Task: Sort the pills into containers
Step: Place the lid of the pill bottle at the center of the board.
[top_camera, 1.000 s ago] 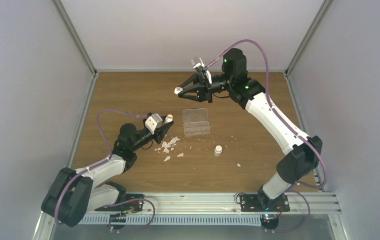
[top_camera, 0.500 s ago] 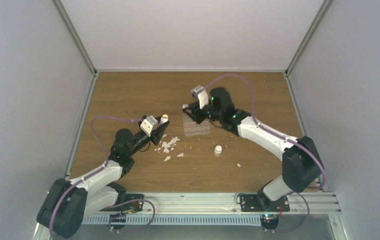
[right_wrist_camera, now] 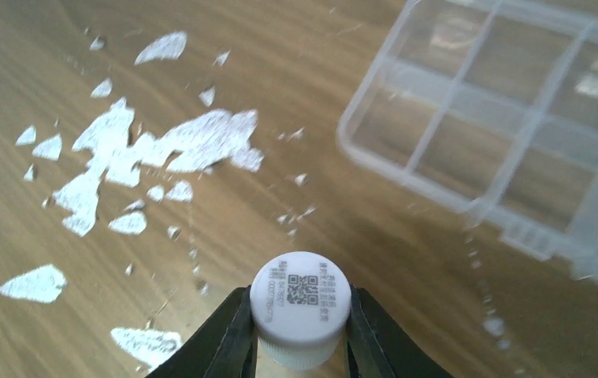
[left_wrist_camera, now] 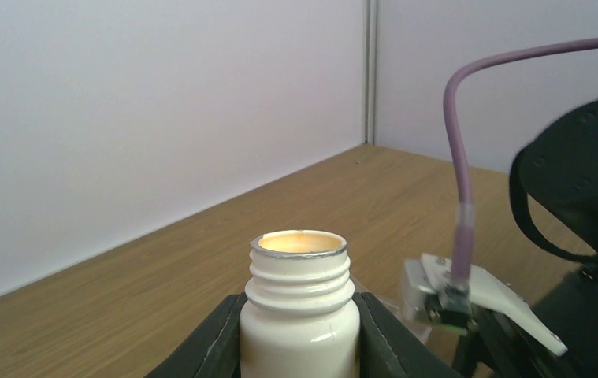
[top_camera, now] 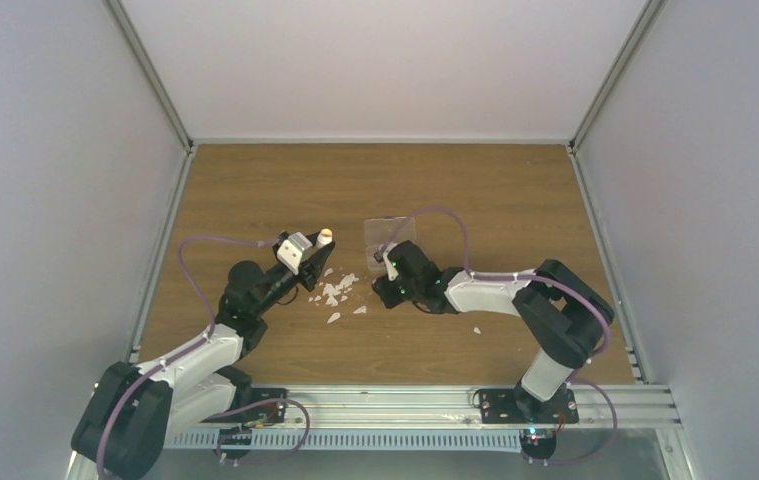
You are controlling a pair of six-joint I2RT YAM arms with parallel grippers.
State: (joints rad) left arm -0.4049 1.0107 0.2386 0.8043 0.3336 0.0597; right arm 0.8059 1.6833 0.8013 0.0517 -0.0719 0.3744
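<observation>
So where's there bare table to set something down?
Bare table runs along the back wall behind the organiser box, and behind the right arm. Crowded mid-table: white flakes, box, left gripper holding a vial, right gripper holding a cap.

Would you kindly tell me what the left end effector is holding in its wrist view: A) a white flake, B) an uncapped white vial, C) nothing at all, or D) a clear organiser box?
B: the left end effector is closed on an uncapped white vial, whose threaded neck stands open at the top.
</observation>
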